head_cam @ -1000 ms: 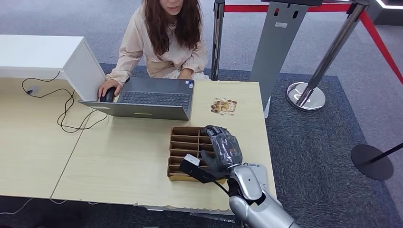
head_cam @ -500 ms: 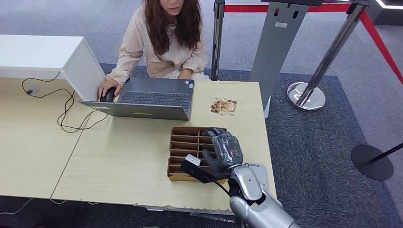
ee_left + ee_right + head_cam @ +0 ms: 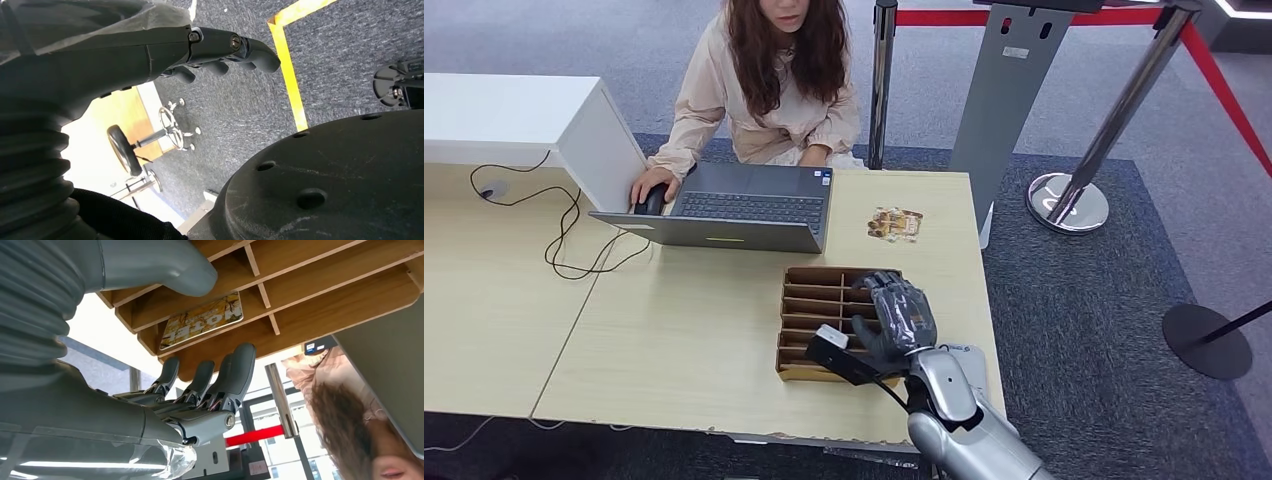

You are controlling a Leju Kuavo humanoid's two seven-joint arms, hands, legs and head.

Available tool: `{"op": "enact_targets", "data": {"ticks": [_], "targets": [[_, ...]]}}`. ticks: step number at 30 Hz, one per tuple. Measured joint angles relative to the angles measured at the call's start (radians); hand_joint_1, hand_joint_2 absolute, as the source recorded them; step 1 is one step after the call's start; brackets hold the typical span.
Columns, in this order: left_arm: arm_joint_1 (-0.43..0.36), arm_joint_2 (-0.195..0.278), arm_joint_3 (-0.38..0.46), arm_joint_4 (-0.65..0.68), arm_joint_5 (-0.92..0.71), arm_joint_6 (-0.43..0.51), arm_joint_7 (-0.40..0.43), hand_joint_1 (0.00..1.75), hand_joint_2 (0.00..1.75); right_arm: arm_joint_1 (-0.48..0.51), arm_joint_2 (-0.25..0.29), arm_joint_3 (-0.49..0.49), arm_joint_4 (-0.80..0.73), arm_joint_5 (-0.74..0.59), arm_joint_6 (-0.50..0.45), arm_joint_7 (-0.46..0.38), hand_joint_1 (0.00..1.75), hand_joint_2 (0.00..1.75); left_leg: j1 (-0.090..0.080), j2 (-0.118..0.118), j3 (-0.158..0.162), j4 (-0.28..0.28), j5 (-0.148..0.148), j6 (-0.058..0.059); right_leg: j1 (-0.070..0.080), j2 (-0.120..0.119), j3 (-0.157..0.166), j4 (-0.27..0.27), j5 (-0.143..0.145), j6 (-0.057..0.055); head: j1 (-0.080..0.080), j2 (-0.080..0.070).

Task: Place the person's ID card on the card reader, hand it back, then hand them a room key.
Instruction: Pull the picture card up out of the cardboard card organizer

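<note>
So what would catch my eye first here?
Probably the robot's grey right hand, fingers apart, hovering over a slotted wooden tray near the table's right edge. Behind it, a person sits at an open laptop, a hand on the mouse, with a colourful card lying beside it.

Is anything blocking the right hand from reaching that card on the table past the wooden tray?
Nothing visible. The right hand hovers over the wooden tray; beyond its far edge the card lies on bare table.
</note>
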Motion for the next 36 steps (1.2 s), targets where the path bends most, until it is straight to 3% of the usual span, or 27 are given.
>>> {"op": "enact_targets", "data": {"ticks": [8,12,15,36], "targets": [[0.0,0.0,0.0,0.0,0.0,0.0,-0.003,0.0,0.0,-0.002,0.001,-0.001,0.014,-0.003,-0.012,-0.006,0.9,1.75,0.0,0.0,0.0,0.0,0.0,0.0,0.0,0.0,0.0,0.0,0.0,0.0,0.0,0.0],[0.001,0.0,0.0,0.0,0.0,0.0,-0.004,0.0,0.0,-0.003,0.005,-0.001,0.023,-0.002,-0.023,-0.009,1.44,1.75,0.0,0.0,0.0,0.0,0.0,0.0,0.0,0.0,0.0,0.0,0.0,0.0,0.0,0.0],[0.001,0.0,0.0,0.0,0.0,0.0,-0.005,0.0,0.0,-0.003,0.008,-0.001,0.025,0.004,-0.03,-0.009,1.57,1.75,0.0,0.0,0.0,0.0,0.0,0.0,0.0,0.0,0.0,0.0,0.0,0.0,0.0,0.0],[0.001,0.002,0.0,0.0,0.002,-0.006,-0.009,0.0,0.0,-0.02,0.01,-0.002,0.057,0.062,-0.064,0.0,1.54,1.75,0.0,0.0,0.0,0.0,0.0,0.0,0.0,0.0,0.0,0.0,0.0,0.0,0.0,0.0]]}}
